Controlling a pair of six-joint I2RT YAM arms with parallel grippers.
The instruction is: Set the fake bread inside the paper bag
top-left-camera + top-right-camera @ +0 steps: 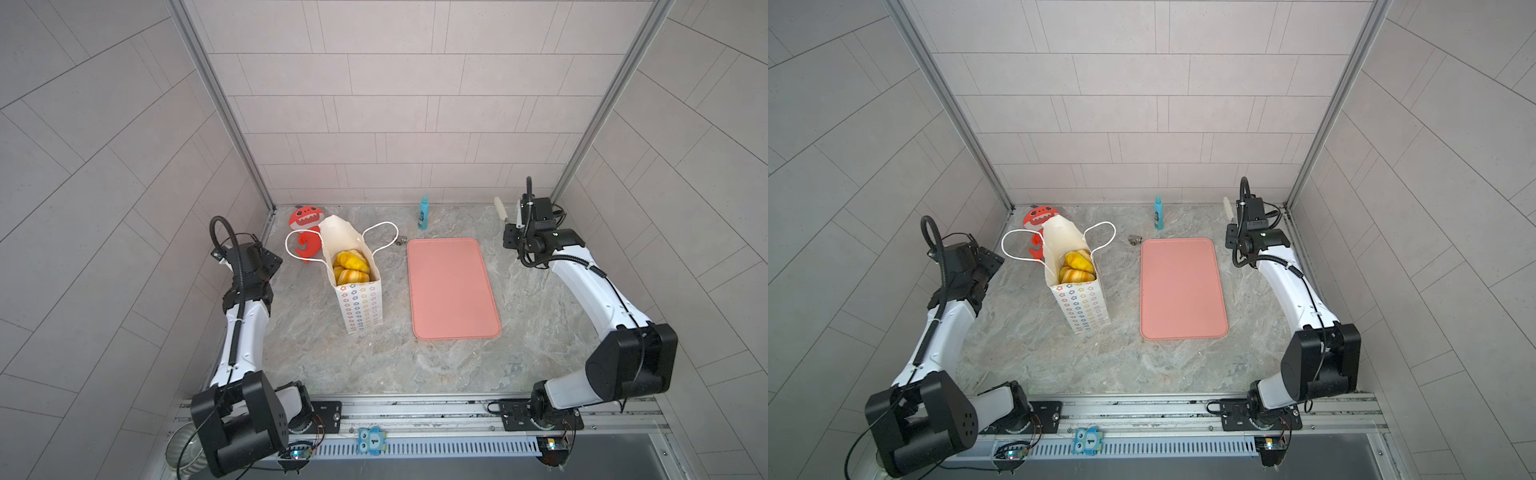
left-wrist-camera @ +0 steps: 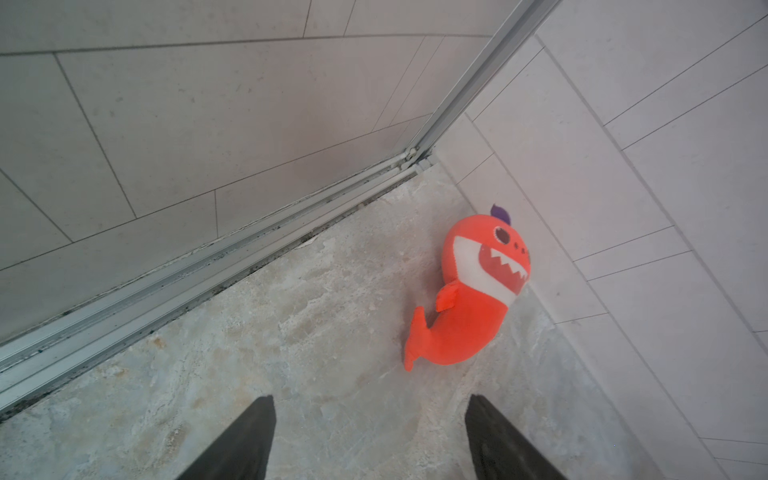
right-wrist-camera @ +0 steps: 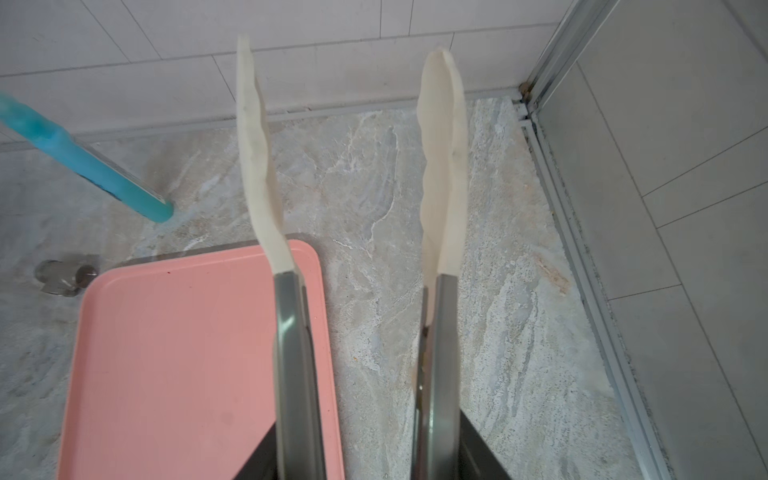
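Fake bread [image 1: 351, 266], glossy golden-yellow rounded pieces, sits inside the upright white paper bag [image 1: 359, 307] in both top views. The bag's side panel is printed with small flowers and its cord handles loop outward. A flat pink tray [image 1: 453, 291] with rounded corners lies near it on the marbled table [image 1: 332, 365].

Left wrist view: the left gripper [image 2: 370, 399] shows dark fingers spread wide with nothing between, near a red plush shark [image 2: 469, 307].

Right wrist view: the right gripper [image 3: 370, 449] clamps steel tongs [image 3: 291, 332], whose wavy, pale silicone tips stand apart.
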